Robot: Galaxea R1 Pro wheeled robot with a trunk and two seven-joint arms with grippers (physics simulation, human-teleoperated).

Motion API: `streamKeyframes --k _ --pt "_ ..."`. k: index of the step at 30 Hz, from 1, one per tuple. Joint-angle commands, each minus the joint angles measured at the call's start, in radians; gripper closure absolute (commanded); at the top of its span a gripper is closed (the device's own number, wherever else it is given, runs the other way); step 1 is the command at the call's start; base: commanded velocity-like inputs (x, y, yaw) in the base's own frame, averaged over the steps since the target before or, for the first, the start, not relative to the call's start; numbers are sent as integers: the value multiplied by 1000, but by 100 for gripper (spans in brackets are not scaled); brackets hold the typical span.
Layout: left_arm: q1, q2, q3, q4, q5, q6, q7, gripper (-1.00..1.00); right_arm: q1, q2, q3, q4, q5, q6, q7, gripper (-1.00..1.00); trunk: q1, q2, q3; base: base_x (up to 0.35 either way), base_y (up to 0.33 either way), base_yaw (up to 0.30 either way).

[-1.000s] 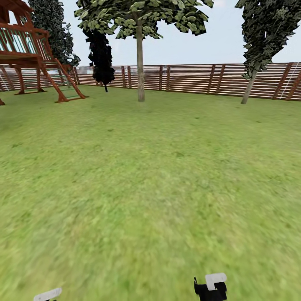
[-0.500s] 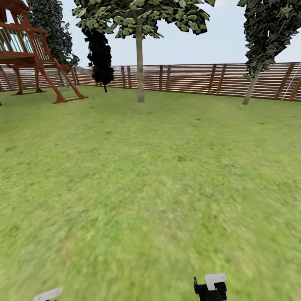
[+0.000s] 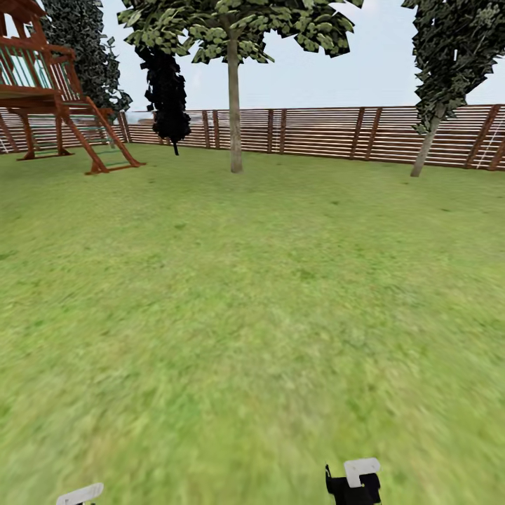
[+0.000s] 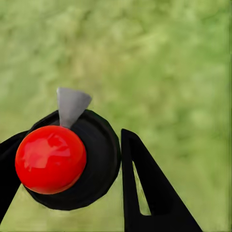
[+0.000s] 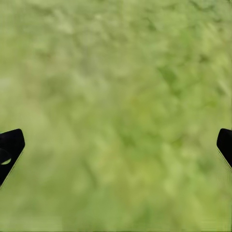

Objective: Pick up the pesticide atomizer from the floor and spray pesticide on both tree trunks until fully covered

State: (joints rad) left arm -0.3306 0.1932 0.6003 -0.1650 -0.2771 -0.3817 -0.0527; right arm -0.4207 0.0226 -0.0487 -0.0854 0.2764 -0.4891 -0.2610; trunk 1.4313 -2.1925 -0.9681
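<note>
A: Left wrist view showed the left hand (image 4: 72, 164) clenched round the atomizer (image 4: 67, 157), red cap up.

B: Rigid, light, probably slick; grip its body. The right hand (image 5: 116, 145) hung open over grass (image 3: 252, 315); trees (image 3: 235, 126) stood by the fence (image 3: 315, 133).

My right end effector (image 5: 116, 147) over grass

I see blurred green lawn (image 5: 121, 96) below me, and my two dark fingertips (image 5: 9, 145) sit at opposite edges of the picture, spread wide apart with nothing but grass between them.
</note>
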Motion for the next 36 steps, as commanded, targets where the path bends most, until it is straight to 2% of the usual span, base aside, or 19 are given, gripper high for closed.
streamKeyframes --k 1,36 --pt "-1 0 9 1 -5 -3 -6 100 -1 0 -5 1 10 -2 -6 -100 0 0 -1 338 0 0" --pt "-1 0 9 1 -5 -3 -6 100 -1 0 -5 1 10 -2 -6 -100 0 0 -1 338 0 0"
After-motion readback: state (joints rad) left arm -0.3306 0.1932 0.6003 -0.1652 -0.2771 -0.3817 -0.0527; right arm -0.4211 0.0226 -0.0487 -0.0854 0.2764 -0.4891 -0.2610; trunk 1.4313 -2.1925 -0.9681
